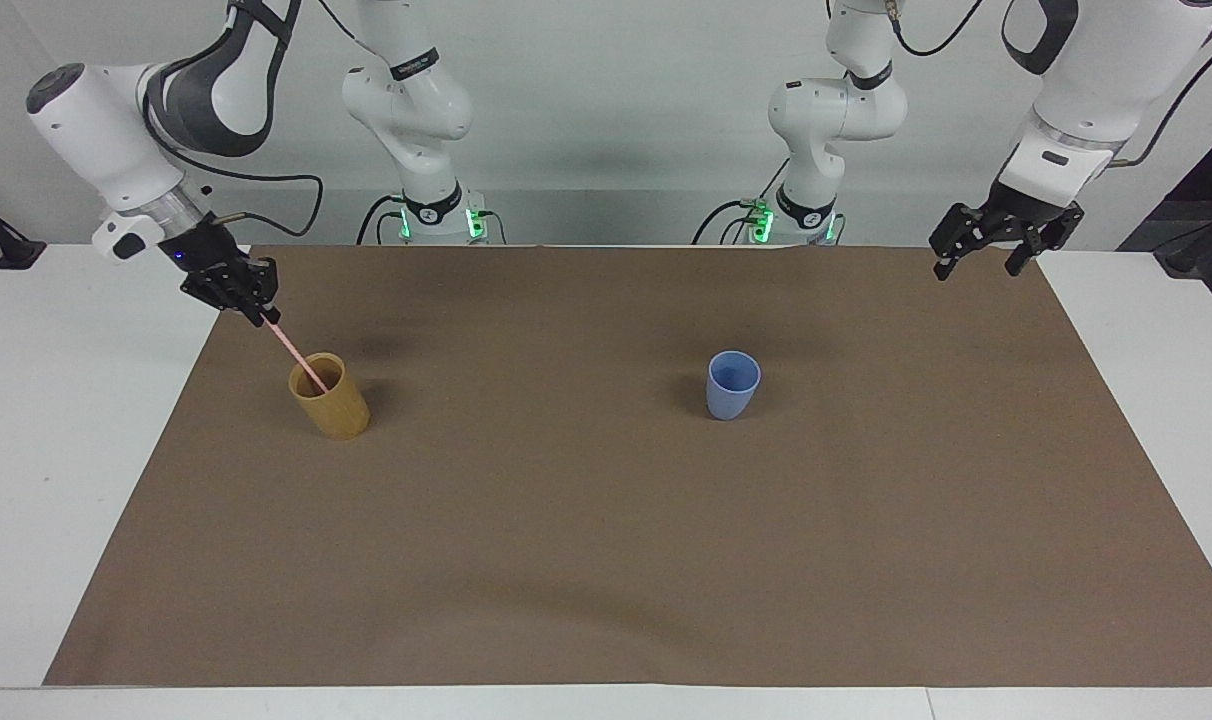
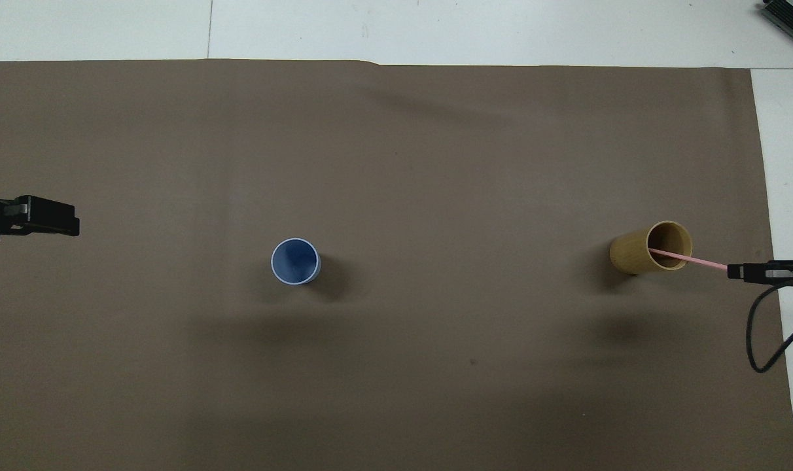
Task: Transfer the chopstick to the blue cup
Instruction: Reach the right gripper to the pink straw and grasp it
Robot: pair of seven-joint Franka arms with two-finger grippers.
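The thin pink chopstick (image 1: 294, 350) (image 2: 697, 260) leans in a tan-yellow cup (image 1: 331, 402) (image 2: 637, 252) at the right arm's end of the brown mat. Its upper end points toward the mat's edge. My right gripper (image 1: 264, 312) (image 2: 731, 269) is closing around that upper end, above the mat's edge beside the tan cup. The blue cup (image 1: 733, 385) (image 2: 295, 261) stands upright and empty near the mat's middle, toward the left arm's end. My left gripper (image 1: 978, 268) (image 2: 76, 226) hangs open and holds nothing, over the mat's edge at the left arm's end.
A brown mat (image 1: 606, 560) covers most of the white table (image 1: 46, 420). A black cable (image 2: 759, 333) loops from the right gripper over the mat's edge. Only the two cups stand on the mat.
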